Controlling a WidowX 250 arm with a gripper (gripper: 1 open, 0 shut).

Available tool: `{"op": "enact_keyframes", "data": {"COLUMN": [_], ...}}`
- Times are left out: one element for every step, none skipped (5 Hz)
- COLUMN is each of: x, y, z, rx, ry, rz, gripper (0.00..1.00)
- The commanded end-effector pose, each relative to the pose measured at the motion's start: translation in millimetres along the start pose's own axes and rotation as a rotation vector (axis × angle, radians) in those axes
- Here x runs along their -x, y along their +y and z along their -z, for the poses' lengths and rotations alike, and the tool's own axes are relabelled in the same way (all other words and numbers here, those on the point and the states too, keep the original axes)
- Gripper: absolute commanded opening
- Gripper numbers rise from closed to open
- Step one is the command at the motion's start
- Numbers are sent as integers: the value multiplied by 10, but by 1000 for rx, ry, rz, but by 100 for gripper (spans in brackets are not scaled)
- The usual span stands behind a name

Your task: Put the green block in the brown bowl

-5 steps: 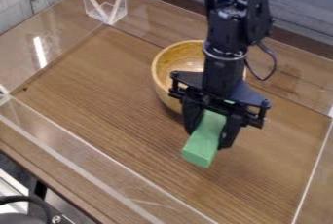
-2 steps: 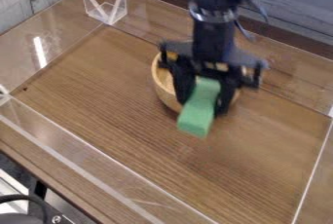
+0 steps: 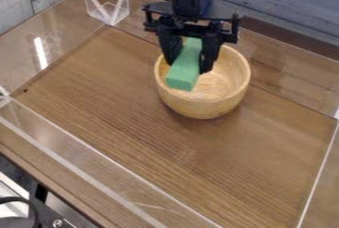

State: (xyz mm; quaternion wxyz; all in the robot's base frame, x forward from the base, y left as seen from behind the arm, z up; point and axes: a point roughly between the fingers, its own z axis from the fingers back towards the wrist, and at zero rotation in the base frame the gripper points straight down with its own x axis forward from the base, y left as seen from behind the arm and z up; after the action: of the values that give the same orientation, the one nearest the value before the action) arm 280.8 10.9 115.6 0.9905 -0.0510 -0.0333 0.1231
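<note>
The green block [image 3: 184, 66] is a bright green bar held tilted between the fingers of my gripper [image 3: 188, 46], which is shut on its upper end. It hangs over the left part of the brown bowl [image 3: 227, 95], a round light wooden bowl on the table. The block's lower end is above the bowl's left rim and inner hollow; whether it touches the bowl cannot be told. The black arm comes down from the top of the view and the gripper points down.
The bowl stands on a wood-grain table top [image 3: 146, 163] fenced by low clear acrylic walls [image 3: 54, 133]. A small clear stand [image 3: 106, 7] sits at the back left corner.
The gripper has carried the green block up and toward the back left, from in front of the bowl to over the bowl's left side. The bowl has stayed in place.
</note>
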Motion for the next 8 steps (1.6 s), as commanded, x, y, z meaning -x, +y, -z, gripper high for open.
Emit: {"op": "enact_keyframes", "data": {"x": [-190, -286, -397, -484, -519, -545, -557, -562], "y": [69, 127, 220, 301, 187, 63, 46, 46], "z": [-45, 36, 57, 77, 190, 284, 330, 378], "rx": [13, 25, 33, 40, 49, 57, 48, 42], "ry": [-82, -103, -121, -139, -149, -159, -178, -196], "rz": [-3, 17, 50, 83, 170, 253, 226, 190], "gripper": [0, 0, 0, 0, 0, 0, 0, 0]}}
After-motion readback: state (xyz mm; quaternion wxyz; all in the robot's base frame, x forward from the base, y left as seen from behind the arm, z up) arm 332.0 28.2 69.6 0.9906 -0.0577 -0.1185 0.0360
